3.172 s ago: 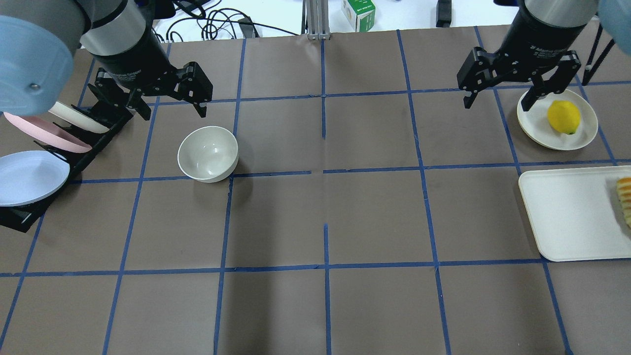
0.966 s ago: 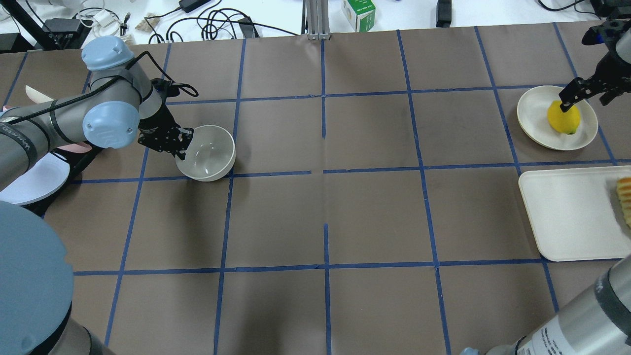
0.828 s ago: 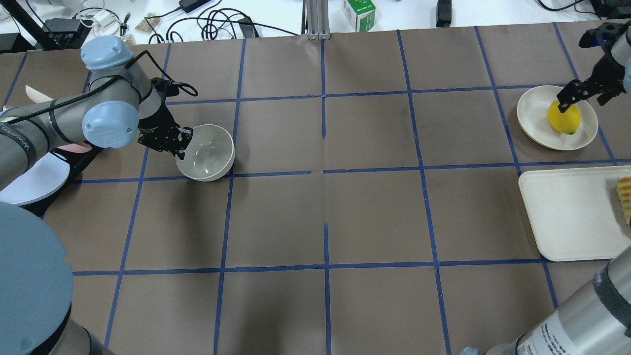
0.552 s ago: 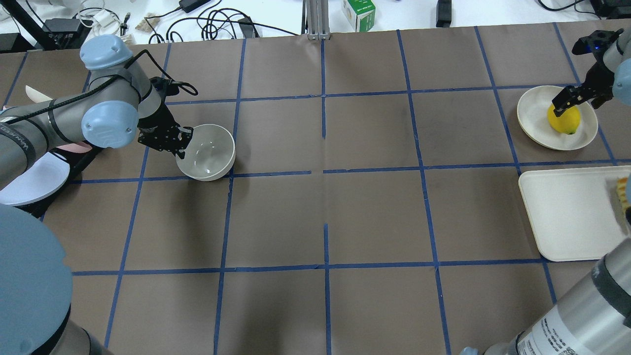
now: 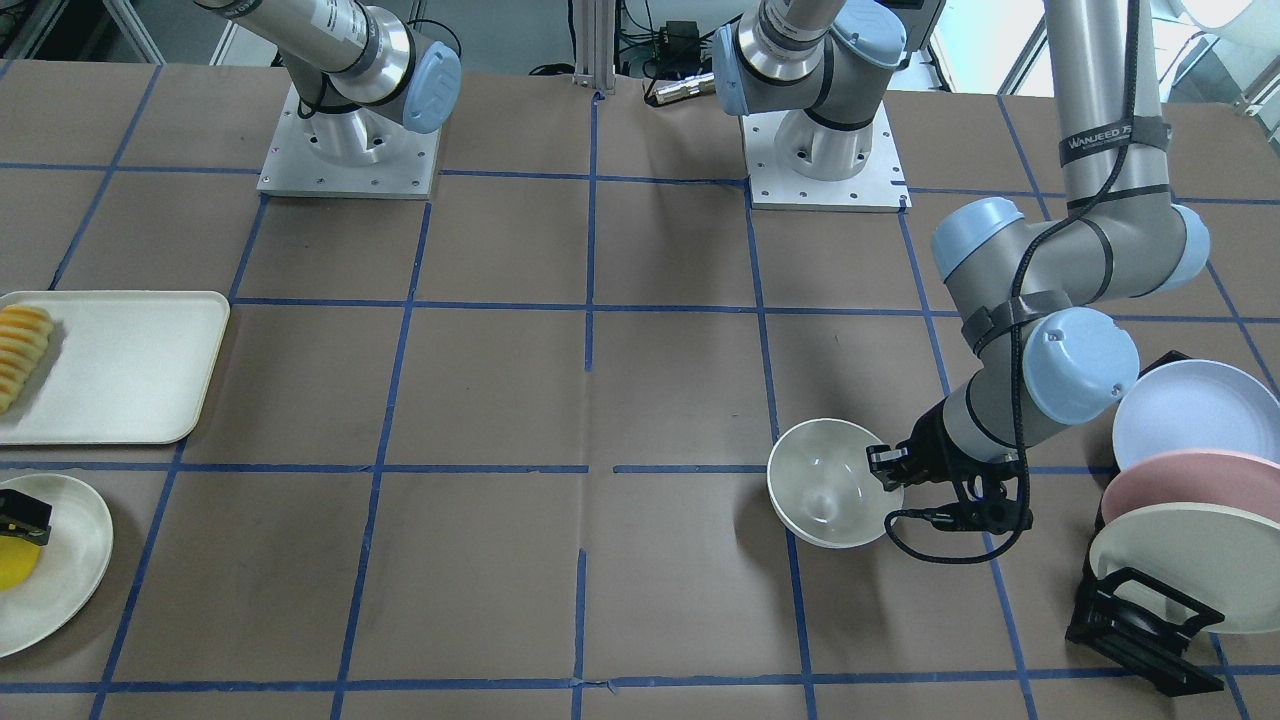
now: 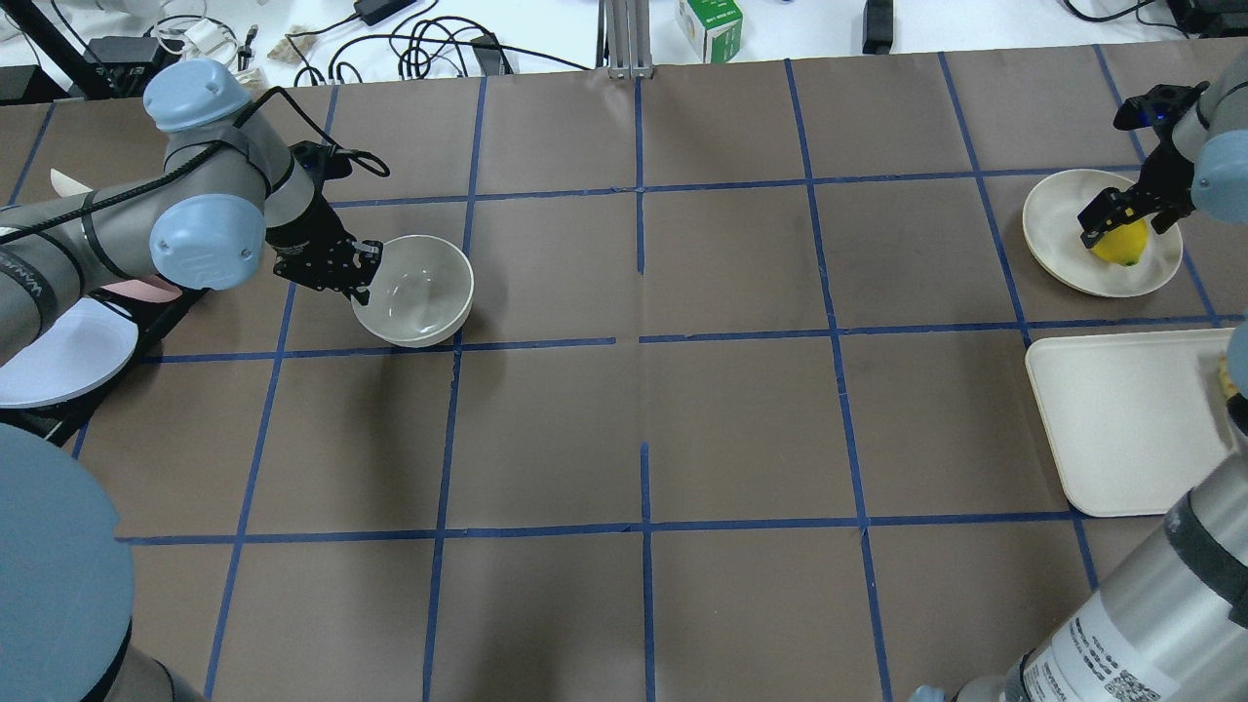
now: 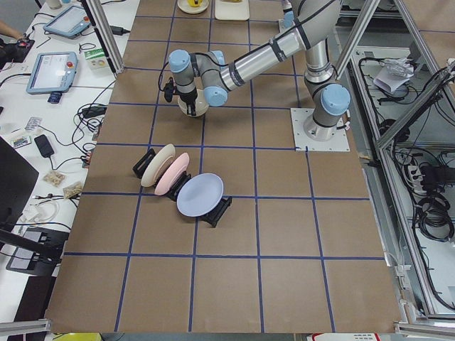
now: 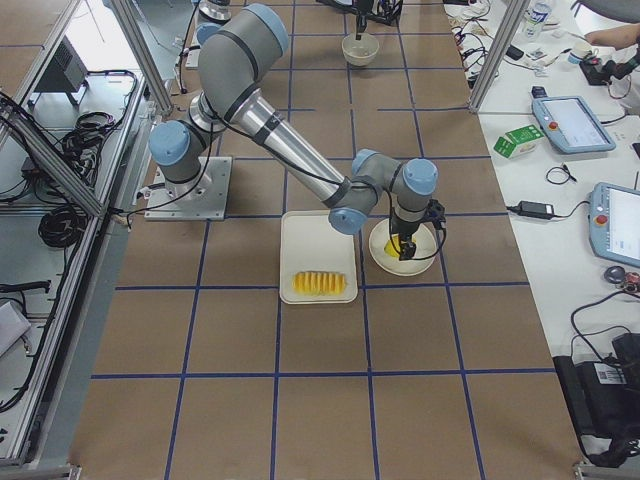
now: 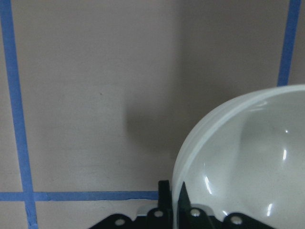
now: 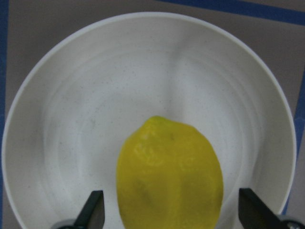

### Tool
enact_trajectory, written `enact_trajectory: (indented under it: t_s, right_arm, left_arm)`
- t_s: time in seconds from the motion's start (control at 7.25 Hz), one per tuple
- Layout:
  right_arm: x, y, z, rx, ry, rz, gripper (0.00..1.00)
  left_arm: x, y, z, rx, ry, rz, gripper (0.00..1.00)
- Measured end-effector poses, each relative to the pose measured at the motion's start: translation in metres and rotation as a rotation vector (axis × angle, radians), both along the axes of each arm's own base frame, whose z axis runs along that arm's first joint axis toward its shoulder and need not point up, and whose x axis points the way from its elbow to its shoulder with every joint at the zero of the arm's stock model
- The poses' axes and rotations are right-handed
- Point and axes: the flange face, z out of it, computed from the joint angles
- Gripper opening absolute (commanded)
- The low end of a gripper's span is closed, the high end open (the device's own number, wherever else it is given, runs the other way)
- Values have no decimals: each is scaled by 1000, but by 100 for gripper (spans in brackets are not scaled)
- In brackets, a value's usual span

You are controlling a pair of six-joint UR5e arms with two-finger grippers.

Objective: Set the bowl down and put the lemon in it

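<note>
The cream-white bowl [image 6: 419, 292] is in the left half of the table, also seen in the front view [image 5: 825, 485]. My left gripper [image 6: 359, 278] is shut on its rim, which the left wrist view shows running between the fingers, with the bowl [image 9: 248, 162] slightly tilted. The yellow lemon [image 10: 169, 176] lies on a flat cream plate [image 10: 71, 119] at the far right [image 6: 1058, 234]. My right gripper [image 10: 171, 212] is open and low over the lemon [image 6: 1123, 246], one finger on each side, not touching it.
A black rack with several plates [image 6: 58, 341] stands left of the bowl, close to my left arm. A cream tray [image 6: 1121, 419] with ridged sliced food [image 5: 20, 350] lies next to the lemon's plate. A green box [image 6: 709, 27] sits beyond the far edge.
My left gripper closed on the bowl's rim and has raised it slightly. My right gripper came down from above the plate and now straddles the lemon.
</note>
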Motion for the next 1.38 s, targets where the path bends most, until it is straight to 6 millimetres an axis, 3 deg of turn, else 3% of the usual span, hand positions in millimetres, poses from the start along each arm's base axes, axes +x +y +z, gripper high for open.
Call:
enact_trajectory:
  t_s: [0.14,0.28,0.41,0.55,0.83,1.1,1.38]
  right_arm:
    - [0,0,-2,3,-2,0,29]
    - [0,-1,-2,4,-3,-1,0]
    - [0,-1,-1,5,-4,-4,0]
    - [0,-1,5,15,-9,-6,0]
    - [2,1,37,58,-35,-28,0]
    - [13,2,84,125,-79,-95,0]
    - [52,1,125,163,-93,-127,0]
  left_arm:
    - [0,0,3,-6,7,-1,0]
    - [-3,0,5,-12,13,-7,0]
    - [-14,2,11,-20,22,-17,0]
    - [-37,8,19,-31,29,-35,0]
    - [-117,24,29,-52,26,-26,0]
    - [-213,44,21,-91,31,29,0]
    - [-277,66,5,-112,38,40,0]
